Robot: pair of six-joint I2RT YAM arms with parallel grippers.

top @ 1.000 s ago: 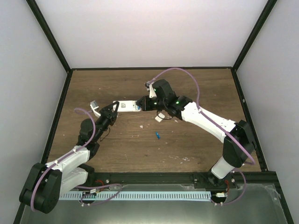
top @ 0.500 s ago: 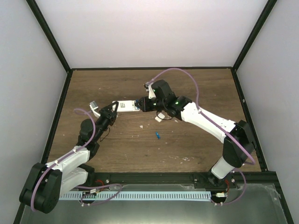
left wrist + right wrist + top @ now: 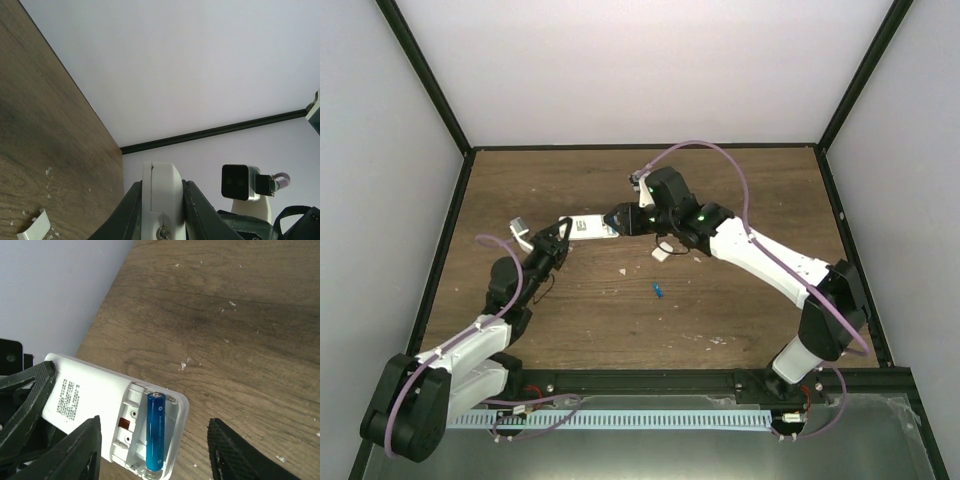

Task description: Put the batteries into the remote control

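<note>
Pale walls [image 3: 640, 70] close in the scene on three sides, edged by a black frame [image 3: 430, 90]. Below them a brown wooden bench [image 3: 740, 300], flecked with white crumbs, fills the middle of the top view.

From the lower left of that view the left arm [image 3: 470, 345] reaches up toward the centre, and from the lower right the right arm [image 3: 760, 255] bends across to meet it.

Between the two, just left of centre, the remote control [image 3: 588, 228] is held above the bench with its back facing up and the battery bay uncovered. The left pincer [image 3: 564, 234] is clenched on the remote's left end; its wrist view shows both fingers [image 3: 131, 210] pressed against the white body. The right pincer [image 3: 613, 222] is released. In its wrist view the fingers [image 3: 230, 455] stand spread on either side of the open bay, the right-hand one clear of the casing.

Under the right arm a small white piece [image 3: 661, 252] lies on the bench, and a paler scrap [image 3: 521, 229] lies beside the left arm.

One blue battery [image 3: 155, 430] sits lengthwise in the bay, with an empty slot showing metal contacts next to it. The second battery [image 3: 659, 290] lies loose on the bench, below centre and apart from both arms.
</note>
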